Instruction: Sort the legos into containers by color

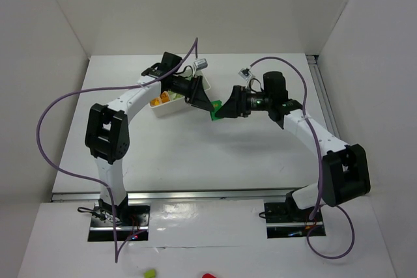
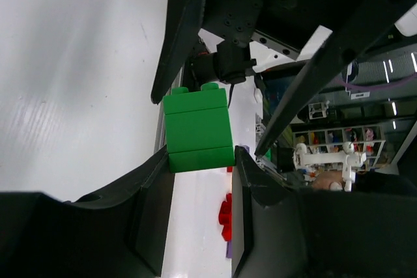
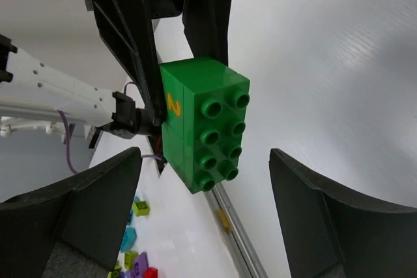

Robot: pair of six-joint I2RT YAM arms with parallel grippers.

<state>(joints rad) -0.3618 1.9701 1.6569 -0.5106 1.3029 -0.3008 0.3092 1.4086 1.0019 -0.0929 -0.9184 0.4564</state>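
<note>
Handover step: my left gripper (image 2: 201, 168) pinches the green brick (image 2: 197, 128), right gripper (image 3: 208, 219) wide around it; next, close the right on it and let go with the left

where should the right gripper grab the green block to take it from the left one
Grip the green block on its smooth side faces near the studded end, coming in from that end with the right gripper. The left gripper is shut on the far end, so only the studded half is free.
</note>
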